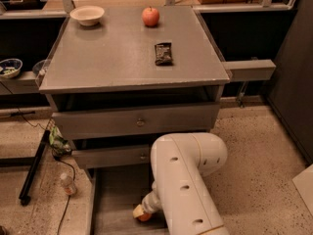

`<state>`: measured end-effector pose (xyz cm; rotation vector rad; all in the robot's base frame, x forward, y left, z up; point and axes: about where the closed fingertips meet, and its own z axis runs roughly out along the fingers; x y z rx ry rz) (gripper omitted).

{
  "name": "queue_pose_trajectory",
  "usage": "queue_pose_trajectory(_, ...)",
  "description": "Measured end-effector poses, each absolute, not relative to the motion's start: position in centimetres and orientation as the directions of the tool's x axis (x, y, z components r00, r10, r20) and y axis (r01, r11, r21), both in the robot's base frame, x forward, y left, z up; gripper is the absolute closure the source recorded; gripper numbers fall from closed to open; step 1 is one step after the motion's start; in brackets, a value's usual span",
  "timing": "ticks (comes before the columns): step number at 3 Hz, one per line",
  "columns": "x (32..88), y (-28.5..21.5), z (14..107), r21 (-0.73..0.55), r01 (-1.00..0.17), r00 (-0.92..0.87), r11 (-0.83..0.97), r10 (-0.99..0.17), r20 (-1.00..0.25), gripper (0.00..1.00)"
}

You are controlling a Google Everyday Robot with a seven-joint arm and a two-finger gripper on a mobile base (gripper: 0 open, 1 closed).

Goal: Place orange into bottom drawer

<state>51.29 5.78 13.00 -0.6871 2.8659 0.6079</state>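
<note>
Likely firm and roll-prone, the orange in the bottom drawer is best pinched mid-girth; whether the gripper at it is closed cannot be told.

the arm is a thick, smooth, cream-white tube with a rounded elbow, small dark round holes along its side and thin seams. it narrows to a ribbed pale wrist and the gripper, low, just left of the forearm.
</note>
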Motion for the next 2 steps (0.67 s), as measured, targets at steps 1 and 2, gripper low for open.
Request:
queue_pose_trajectory(1, 51.28, 5.78, 12.99, 0.353, -0.460, -0.887, 0.815, -0.406, -0.218, 0.00)
queue_pose_trajectory(2, 51.28, 5.78, 12.99, 0.353, -0.460, -0.887, 0.815, -0.406, -0.218, 0.00)
